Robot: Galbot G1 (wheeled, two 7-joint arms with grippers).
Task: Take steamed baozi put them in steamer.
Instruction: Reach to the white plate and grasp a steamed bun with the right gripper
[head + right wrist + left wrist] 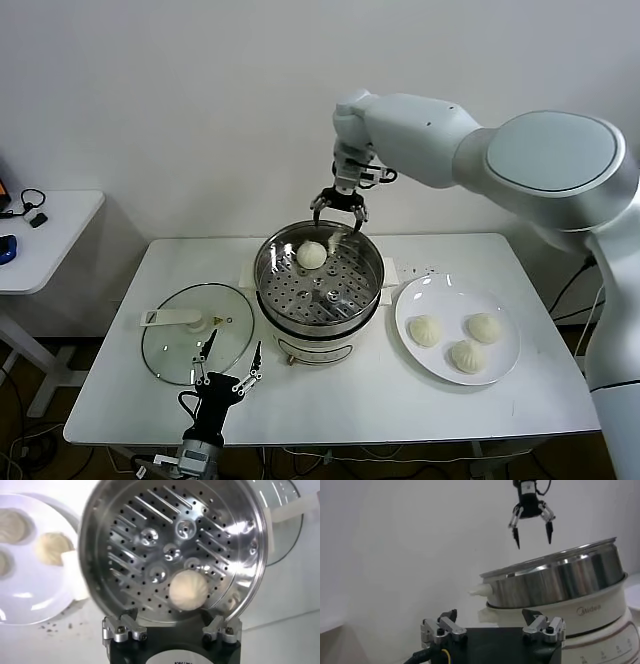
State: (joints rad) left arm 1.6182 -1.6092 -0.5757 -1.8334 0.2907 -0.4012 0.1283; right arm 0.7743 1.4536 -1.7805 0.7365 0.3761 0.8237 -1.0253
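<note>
One baozi [312, 254] in the steamer [365, 290], right end effector [339, 213] open and empty above it.

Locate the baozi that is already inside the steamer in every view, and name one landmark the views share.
Head view: the baozi lies on the perforated tray at the far side of the steamer, below the open right hand.
Left wrist view: not visible; the steamer's wall hides the tray.
Right wrist view: on the tray, low and centre.
Shared landmark: the steamer's shiny steel rim.
</note>
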